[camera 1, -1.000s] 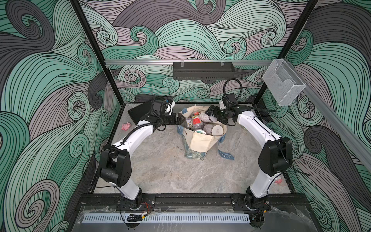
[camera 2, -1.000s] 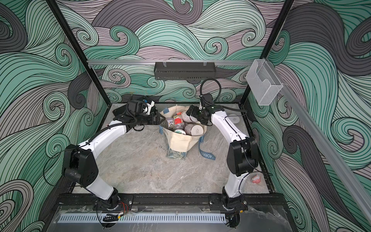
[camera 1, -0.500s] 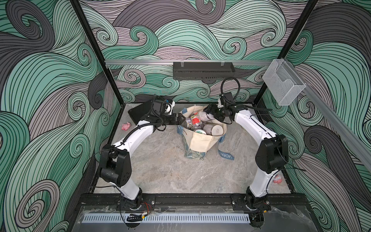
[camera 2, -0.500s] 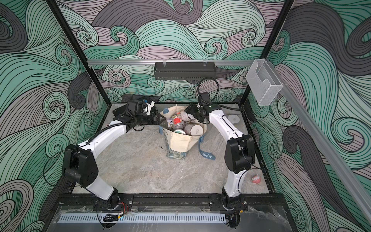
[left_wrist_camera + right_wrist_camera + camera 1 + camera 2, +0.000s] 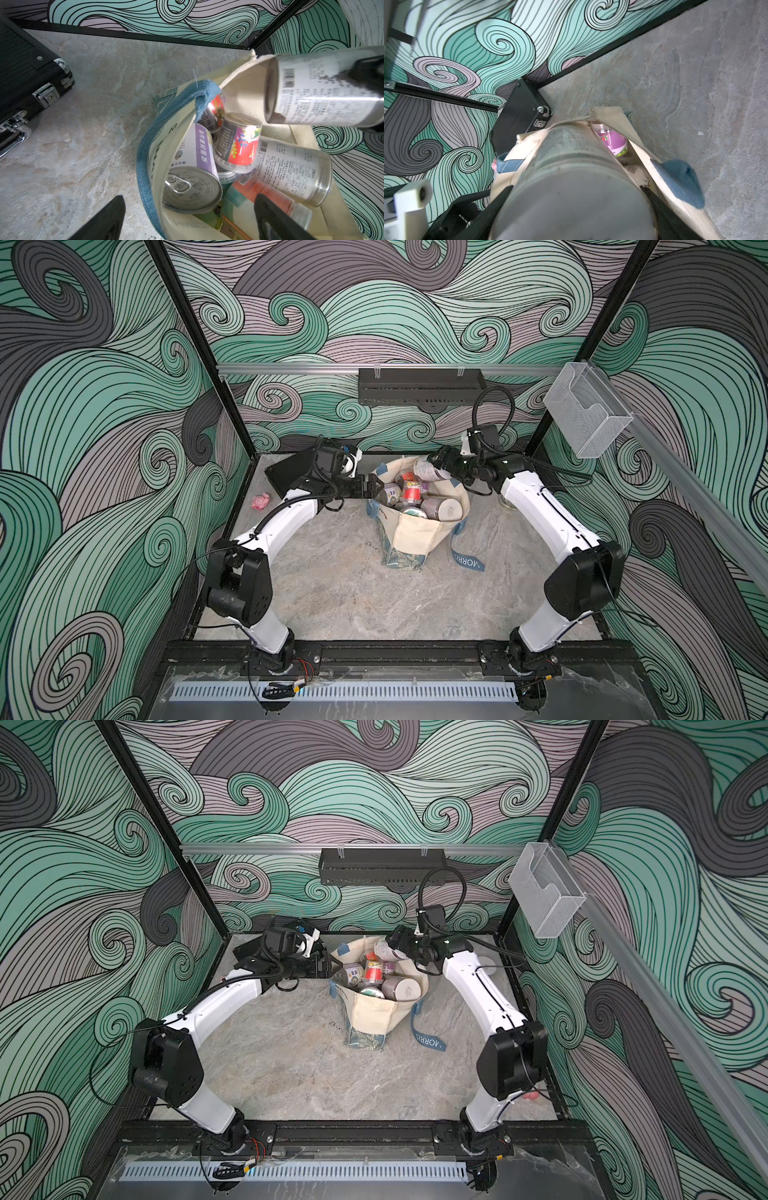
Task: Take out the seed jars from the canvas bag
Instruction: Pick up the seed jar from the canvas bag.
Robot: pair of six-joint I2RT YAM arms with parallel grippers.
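Nearest the front is the grey stone-look table [image 5: 353, 605]. The canvas bag [image 5: 415, 533] sits in the middle of it, leafy green bottom toward the front and mouth gaping open toward the back. One blue strap [image 5: 467, 562] trails onto the table on the robot's right.

The bag is stuffed with jars [image 5: 411, 492], all tumbled every which way. The left wrist view shows one with a pull-tab lid [image 5: 193, 187] and one with a red label [image 5: 239, 143].

The left gripper [image 5: 376, 485] is at the bag's left rim with its jaws spread wide. One finger [image 5: 104, 220] is outside over the table and the other is inside over the jars. It's gripping nothing.

A bit further back, the right gripper [image 5: 434, 460] is clamped on a big silvery jar [image 5: 426, 470] with a white printed label. It holds the jar on its side at the far edge of the bag's mouth, above the rest of the pile. In the right wrist view that jar [image 5: 571, 187] fills most of the frame, with a finger on each side.

Off to the left there's a pink lump [image 5: 261, 501] on the table. Behind it, a flat black case [image 5: 291, 468] sits in the back corner.
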